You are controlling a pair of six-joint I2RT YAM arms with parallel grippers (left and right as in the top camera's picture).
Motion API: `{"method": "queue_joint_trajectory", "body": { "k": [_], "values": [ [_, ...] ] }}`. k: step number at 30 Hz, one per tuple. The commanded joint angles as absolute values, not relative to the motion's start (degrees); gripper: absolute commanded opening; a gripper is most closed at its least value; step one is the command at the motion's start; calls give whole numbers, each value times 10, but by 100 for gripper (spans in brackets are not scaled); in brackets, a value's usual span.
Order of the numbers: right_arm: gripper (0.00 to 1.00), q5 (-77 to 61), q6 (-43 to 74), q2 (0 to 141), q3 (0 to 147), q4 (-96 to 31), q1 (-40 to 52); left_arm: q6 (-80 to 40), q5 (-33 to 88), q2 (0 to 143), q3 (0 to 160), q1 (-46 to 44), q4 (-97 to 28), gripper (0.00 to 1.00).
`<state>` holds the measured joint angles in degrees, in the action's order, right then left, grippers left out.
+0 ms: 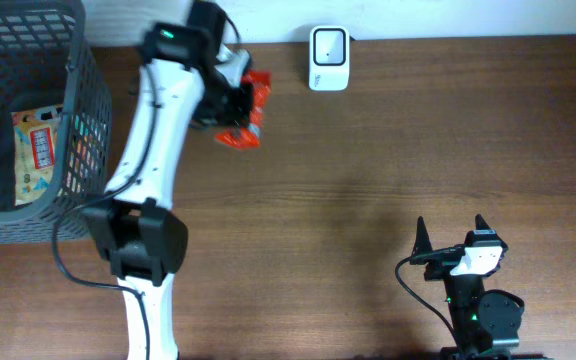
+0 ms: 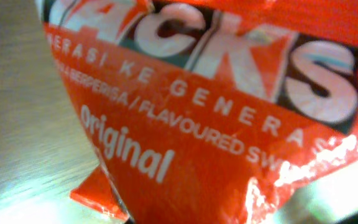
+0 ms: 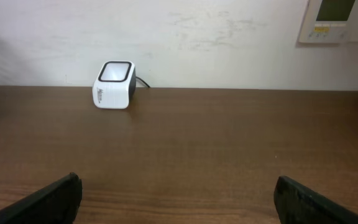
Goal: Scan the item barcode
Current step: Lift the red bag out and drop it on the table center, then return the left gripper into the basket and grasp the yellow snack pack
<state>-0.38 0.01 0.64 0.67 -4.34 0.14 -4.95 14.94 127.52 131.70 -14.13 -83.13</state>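
Observation:
A red snack packet (image 1: 248, 112) hangs above the table at the back, left of the white barcode scanner (image 1: 328, 58). My left gripper (image 1: 230, 102) is shut on the packet. The left wrist view is filled by the red packet (image 2: 229, 124) with white lettering, and the fingers are hidden behind it. The right gripper (image 1: 453, 235) stands open near the front right edge with nothing between its fingers (image 3: 48, 202). From the right wrist, the scanner (image 3: 114, 84) stands at the far edge against the wall.
A dark mesh basket (image 1: 78, 120) stands at the left edge with a yellow packet (image 1: 38, 155) inside. The brown wooden table (image 1: 418, 150) stretches between the scanner and the right gripper.

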Motion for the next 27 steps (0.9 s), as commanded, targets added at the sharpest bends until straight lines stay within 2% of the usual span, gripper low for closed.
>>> {"method": "queue_joint_trajectory", "body": {
  "k": [1,2,4,7,14,19,22,25,27],
  "values": [
    [98,3,3,4,3,-47,-1,-52,137,1266,1207,-167,-775,15],
    [98,3,3,4,3,-47,-1,-51,136,1266,1184,-172,-757,25],
    [98,3,3,4,3,-47,-1,-51,136,1266,1172,-174,-750,38],
    [98,3,3,4,3,-47,-1,-51,137,1262,1200,-167,-759,49],
    [98,3,3,4,3,-47,-1,-42,135,1260,1411,-135,-847,51],
    [98,3,3,4,3,-47,-1,-43,31,1258,1621,-92,-925,50],
    [98,3,3,4,3,-47,-1,-43,-10,1256,1711,-53,-957,56],
    [98,3,3,4,3,-47,-1,-43,-29,1249,1764,3,-967,68],
    [98,3,3,4,3,-47,-1,-44,-42,1242,1780,55,-966,70]
  ]
}}
